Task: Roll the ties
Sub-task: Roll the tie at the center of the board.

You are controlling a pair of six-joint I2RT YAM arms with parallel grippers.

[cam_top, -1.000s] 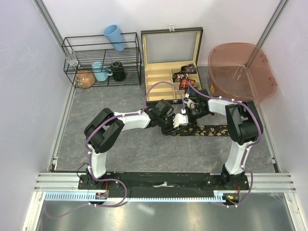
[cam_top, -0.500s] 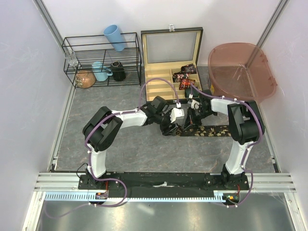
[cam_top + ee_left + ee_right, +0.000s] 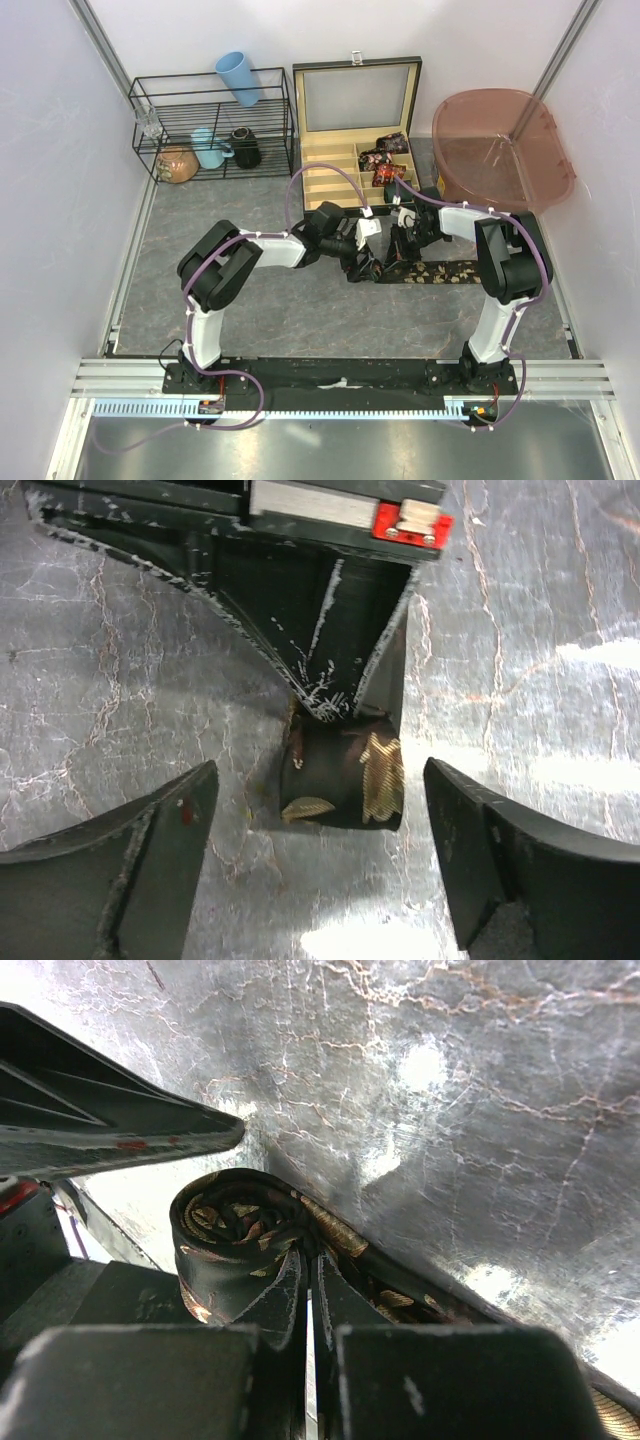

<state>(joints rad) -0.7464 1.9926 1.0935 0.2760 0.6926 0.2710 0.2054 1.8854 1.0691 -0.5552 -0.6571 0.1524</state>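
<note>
One tie lies on the grey table, its flat strip (image 3: 445, 272) running right and its left end wound into a small coil (image 3: 340, 780) (image 3: 235, 1230). My right gripper (image 3: 309, 1258) is shut, with its tips buried in the fold where coil meets strip; from the left wrist it shows as a dark wedge (image 3: 330, 630) bearing down on the coil. My left gripper (image 3: 320, 865) is open wide, one finger on either side of the coil and touching nothing. Other rolled ties (image 3: 385, 160) sit in the wooden box.
The open wooden box (image 3: 330, 170) stands just behind both grippers. A pink tub (image 3: 500, 145) is at the back right. A wire rack (image 3: 210, 125) with mugs and a blue cup (image 3: 238, 78) stands at the back left.
My left gripper has opened wide and let go of the coil, rising a little. The right gripper has stayed shut at the coil.
</note>
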